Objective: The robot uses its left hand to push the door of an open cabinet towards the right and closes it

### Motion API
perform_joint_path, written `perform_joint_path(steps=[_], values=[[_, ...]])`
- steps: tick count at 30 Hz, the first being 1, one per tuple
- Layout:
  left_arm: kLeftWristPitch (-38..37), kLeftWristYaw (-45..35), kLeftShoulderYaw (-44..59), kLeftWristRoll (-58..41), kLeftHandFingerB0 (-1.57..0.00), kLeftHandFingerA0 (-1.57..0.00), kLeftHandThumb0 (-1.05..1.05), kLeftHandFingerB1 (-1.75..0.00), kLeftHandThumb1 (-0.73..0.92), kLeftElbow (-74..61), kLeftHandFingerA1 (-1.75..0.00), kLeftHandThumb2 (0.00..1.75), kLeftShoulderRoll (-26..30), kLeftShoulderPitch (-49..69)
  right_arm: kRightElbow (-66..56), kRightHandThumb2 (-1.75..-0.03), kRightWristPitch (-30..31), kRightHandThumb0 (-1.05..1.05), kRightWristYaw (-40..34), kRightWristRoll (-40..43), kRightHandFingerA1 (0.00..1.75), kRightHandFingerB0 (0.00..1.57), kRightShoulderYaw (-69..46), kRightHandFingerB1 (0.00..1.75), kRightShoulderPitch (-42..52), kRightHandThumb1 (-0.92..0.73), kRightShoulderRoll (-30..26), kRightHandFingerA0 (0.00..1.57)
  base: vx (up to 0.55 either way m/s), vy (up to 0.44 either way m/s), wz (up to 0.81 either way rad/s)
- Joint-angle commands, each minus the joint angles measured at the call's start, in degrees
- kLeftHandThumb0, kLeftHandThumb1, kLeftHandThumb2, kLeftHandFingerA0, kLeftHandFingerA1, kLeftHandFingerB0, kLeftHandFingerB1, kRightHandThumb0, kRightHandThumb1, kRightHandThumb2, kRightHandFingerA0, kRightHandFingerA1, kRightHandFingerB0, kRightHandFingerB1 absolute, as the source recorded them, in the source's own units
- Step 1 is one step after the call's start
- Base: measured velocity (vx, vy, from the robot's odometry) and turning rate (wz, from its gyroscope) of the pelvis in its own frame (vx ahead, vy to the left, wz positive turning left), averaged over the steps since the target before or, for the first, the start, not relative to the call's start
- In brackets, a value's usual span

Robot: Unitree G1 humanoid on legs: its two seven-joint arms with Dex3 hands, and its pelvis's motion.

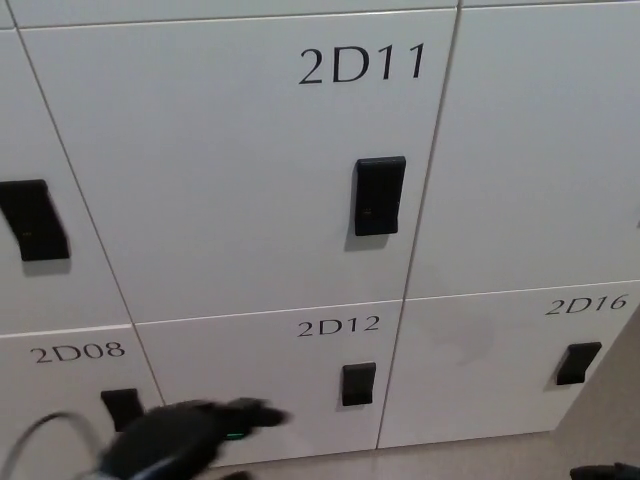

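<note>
Left robot hand [185, 435], blurred so its finger state cannot be told, is shown low and clear of door 2D11 [230, 160], which sits flush, apparently closed.

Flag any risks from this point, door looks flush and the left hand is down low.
1. The blurred black left hand sits right over the small black latch of the white locker door marked 2D08; it could snag there.
2. The white locker door marked 2D11 looks flush, but whether its black rectangular latch has caught cannot be seen; it might swing open again.
</note>
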Motion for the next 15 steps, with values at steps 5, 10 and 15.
perform_joint_path(steps=[5, 10, 15], values=[[-6.2, 6.1, 17.2, -12.8, -0.19, -0.36, -0.61, -0.45, 0.68, 25.1, -0.55, 1.06, 4.6, 2.5, 1.1, -0.99, -0.9, -0.54, -1.6, 0.3, 0.53, 0.24, -0.5, 0.47, 1.8, -0.69, 0.7, 0.33, 0.00, 0.000, 0.00], [-2.3, -0.1, 19.6, -15.0, -0.25, -0.37, -0.68, -0.29, 0.91, 35.8, -0.33, 0.69, 3.7, -0.2, 1.0, -0.99, -1.0, -0.48, -1.3, 1.7, 0.54, 0.17, -1.9, 0.46, 1.8, -0.65, 1.1, 0.33, 0.00, 0.000, 0.00], [-1.8, -3.1, 21.9, -16.7, -0.29, -0.38, -0.66, -0.30, 0.92, 39.9, -0.34, 0.69, 2.7, -2.6, 0.9, -0.65, -1.8, -0.48, -1.4, 1.3, 0.38, 0.29, -1.9, 0.33, 2.8, -0.85, 1.2, 0.36, 0.00, 0.000, 0.00]])
